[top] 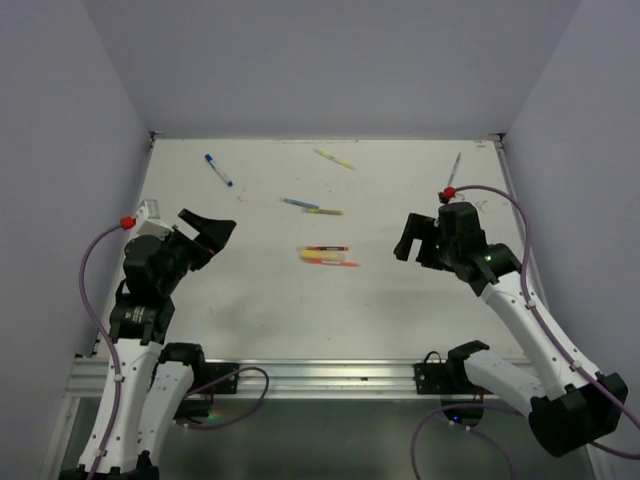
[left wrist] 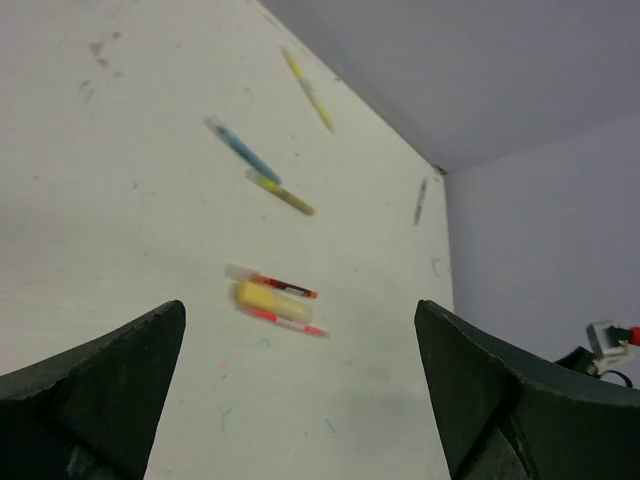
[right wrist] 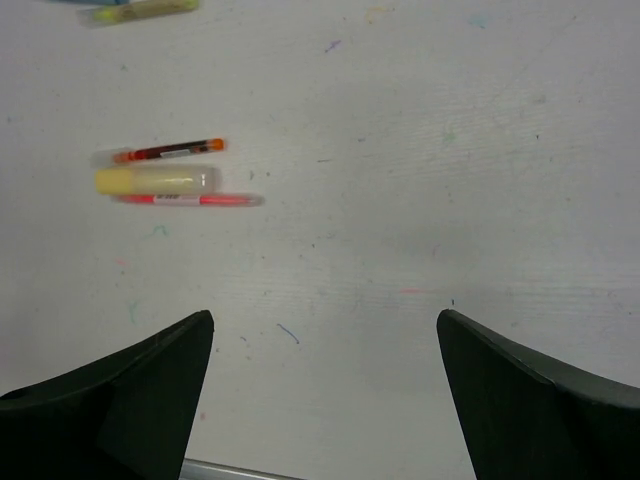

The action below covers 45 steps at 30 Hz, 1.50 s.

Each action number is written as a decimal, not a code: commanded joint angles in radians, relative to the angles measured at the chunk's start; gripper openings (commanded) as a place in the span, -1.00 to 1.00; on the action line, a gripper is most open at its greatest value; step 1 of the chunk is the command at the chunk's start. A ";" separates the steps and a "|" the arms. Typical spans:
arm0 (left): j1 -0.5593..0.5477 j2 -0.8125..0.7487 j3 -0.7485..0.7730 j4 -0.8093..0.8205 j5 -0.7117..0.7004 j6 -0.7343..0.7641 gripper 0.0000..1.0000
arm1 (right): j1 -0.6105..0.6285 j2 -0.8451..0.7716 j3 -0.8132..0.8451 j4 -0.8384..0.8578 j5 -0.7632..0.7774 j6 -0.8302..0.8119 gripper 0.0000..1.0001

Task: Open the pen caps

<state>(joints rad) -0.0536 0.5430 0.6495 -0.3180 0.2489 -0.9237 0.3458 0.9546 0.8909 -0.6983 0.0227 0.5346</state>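
Left gripper (left wrist: 300, 310): fingers (left wrist: 100, 390) stand wide apart, with only the bare table (left wrist: 120, 250) between them.
Right gripper (right wrist: 325, 320): fingers (right wrist: 540, 400) are also spread wide and grip nothing.
Three-pen cluster: the red pen (right wrist: 165, 152), fat yellow pen (right wrist: 155, 180) and pink pen (right wrist: 190, 200) lie side by side. They sit just ahead of the left fingers' gap. From the right fingers they are ahead and off toward the finger on the left of that wrist view. In the top view they lie between the two grippers.
Pen caps: the yellow cap (right wrist: 115, 181) sits on the fat yellow pen. The other caps are too small to tell.
Further pens: the blue pen (left wrist: 242, 150) and yellow-green pen (left wrist: 283, 195) lie almost end to end, beyond the cluster from the left fingers.
Farthest pens: the thin yellow pen (left wrist: 308, 90), grey pen (left wrist: 420, 200) and blue-and-white pen (top: 218, 169) are well apart from both sets of fingers.
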 commanded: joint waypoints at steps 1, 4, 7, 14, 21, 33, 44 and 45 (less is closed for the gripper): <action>0.005 -0.006 0.085 -0.315 -0.194 0.072 1.00 | -0.004 0.056 0.052 -0.038 0.088 -0.021 0.98; 0.005 -0.008 0.098 -0.331 -0.194 0.065 1.00 | -0.002 0.142 0.101 -0.085 0.100 -0.085 0.98; 0.005 0.012 0.078 -0.276 -0.103 0.074 0.99 | -0.007 0.142 0.102 -0.083 0.270 0.010 0.97; 0.005 0.143 0.068 -0.150 0.035 0.141 0.92 | -0.082 0.353 0.299 0.054 0.313 -0.025 0.96; 0.005 0.202 0.055 0.029 0.150 0.207 0.76 | -0.149 0.797 0.622 0.086 0.373 0.001 0.98; 0.005 0.304 -0.002 0.141 0.168 0.258 0.70 | -0.290 1.291 1.077 0.125 0.393 -0.001 0.82; 0.005 0.394 -0.019 0.252 0.217 0.261 0.66 | -0.343 1.467 1.252 0.117 0.408 -0.053 0.71; 0.005 0.396 -0.022 0.261 0.220 0.261 0.66 | -0.341 1.475 1.260 0.117 0.404 -0.053 0.70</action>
<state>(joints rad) -0.0528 0.9329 0.6426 -0.1368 0.4309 -0.6868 -0.0032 2.4165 2.0884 -0.5972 0.3885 0.4999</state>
